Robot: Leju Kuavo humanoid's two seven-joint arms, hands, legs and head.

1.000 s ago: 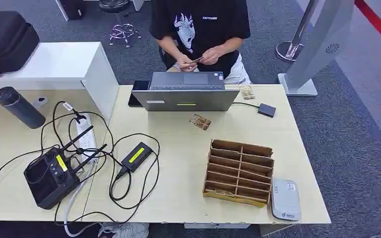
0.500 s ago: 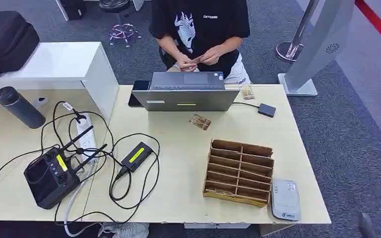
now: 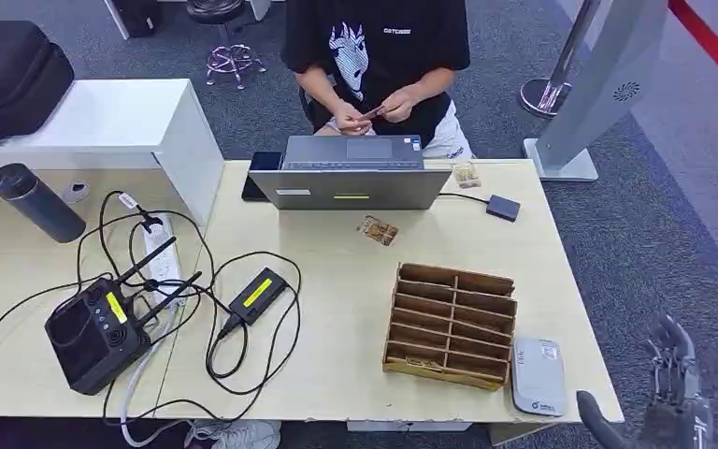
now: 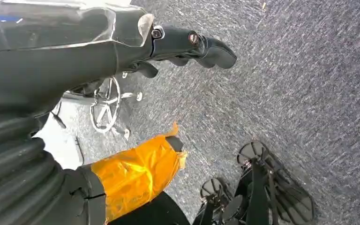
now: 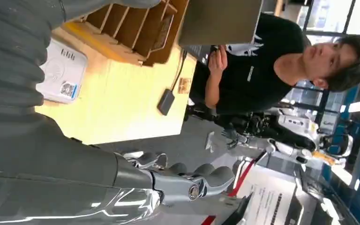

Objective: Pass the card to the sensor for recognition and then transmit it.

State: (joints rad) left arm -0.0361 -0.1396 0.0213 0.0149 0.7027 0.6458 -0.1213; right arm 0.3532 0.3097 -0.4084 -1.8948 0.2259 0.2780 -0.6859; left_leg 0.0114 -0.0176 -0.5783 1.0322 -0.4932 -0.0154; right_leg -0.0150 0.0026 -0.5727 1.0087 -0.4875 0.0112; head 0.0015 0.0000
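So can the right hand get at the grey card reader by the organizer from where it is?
Probably yes. The right hand is raised, empty and fingers apart, just off the table's near right corner. The grey card reader lies flat at that corner beside the cardboard organizer, with nothing between them.

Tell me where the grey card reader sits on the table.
In the head view, the grey card reader lies flat at the table's near right corner, just right of the cardboard organizer, with the right robot hand beyond the table edge.
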